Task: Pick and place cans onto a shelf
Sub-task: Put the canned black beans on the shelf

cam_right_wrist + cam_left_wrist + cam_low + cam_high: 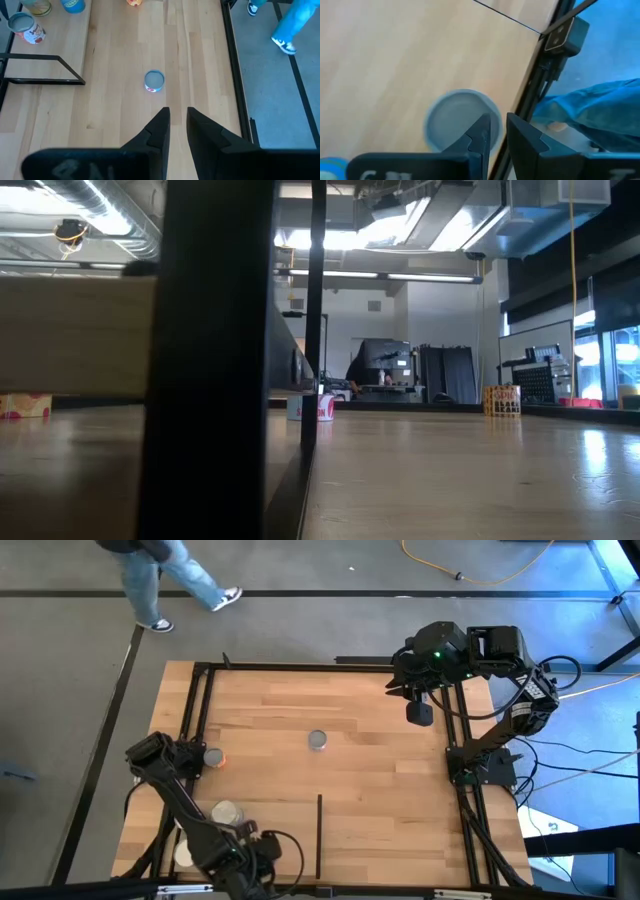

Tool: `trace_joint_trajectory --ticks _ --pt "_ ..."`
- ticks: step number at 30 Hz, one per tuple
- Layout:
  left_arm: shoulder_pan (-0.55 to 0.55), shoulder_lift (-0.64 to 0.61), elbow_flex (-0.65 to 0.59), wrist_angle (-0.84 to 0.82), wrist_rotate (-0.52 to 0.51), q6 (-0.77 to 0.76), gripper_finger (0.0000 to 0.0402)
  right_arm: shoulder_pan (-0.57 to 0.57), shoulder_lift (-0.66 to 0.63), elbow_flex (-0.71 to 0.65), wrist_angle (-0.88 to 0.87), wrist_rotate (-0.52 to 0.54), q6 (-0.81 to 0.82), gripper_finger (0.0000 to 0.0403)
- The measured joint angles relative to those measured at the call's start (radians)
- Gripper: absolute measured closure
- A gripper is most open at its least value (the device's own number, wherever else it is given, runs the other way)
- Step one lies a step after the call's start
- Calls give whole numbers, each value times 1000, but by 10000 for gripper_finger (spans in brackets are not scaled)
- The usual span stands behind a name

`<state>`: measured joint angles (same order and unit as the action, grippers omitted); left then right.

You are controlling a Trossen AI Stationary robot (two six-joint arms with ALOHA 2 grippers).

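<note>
Table (380, 790): light wood top in a black frame. Shelf (250, 840): near-left part of the table, bounded by a thin black upright divider (320, 835); the same divider fills the near left of the low view. Can A (318, 740): grey-topped, upright, alone at mid-table, well apart from both arms; seen also from the right wrist (154, 80) and far off in the low view (311, 408). Can B (212, 757): grey top, at the table's left edge, just beside the left arm's base; the left wrist view shows the round top (457, 120) of another can, on the shelf, close against the fingers (481, 131), outside them. Left gripper: fingers nearly together, a narrow gap between, nothing pinched. Pale-topped cans (225, 812): on the shelf near the left arm, partly hidden by it. Right gripper (420, 712): hangs over the far-right corner of the table, fingers (159, 127) set close with a slim gap, holding nothing. Person (165, 575): blue trousers, on the floor beyond the table's far-left corner.
</note>
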<state>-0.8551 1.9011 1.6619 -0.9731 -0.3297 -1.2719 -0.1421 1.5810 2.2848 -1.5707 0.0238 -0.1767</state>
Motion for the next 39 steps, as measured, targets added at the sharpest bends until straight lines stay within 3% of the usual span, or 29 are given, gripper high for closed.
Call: trace_joint_trajectory --ticks 7,18,24,28,33,39 --pt "0 0 84 -138 -49 -1 348 0 0 0 0 0 8 336" --pt "-1 0 213 -360 -277 -12 350 -81 0 0 0 1 42 336" --pt "-14 0 280 -592 -430 -150 347 -132 -1 0 0 2 92 336" --pt "-25 -8 280 -597 -502 -173 347 -159 -3 -13 2 30 138 336" --pt "-26 -18 279 -598 -536 -173 347 -215 -36 -148 1 166 237 336" --pt "-2 -35 278 -597 -644 -166 346 -329 -102 -428 79 133 278 336"
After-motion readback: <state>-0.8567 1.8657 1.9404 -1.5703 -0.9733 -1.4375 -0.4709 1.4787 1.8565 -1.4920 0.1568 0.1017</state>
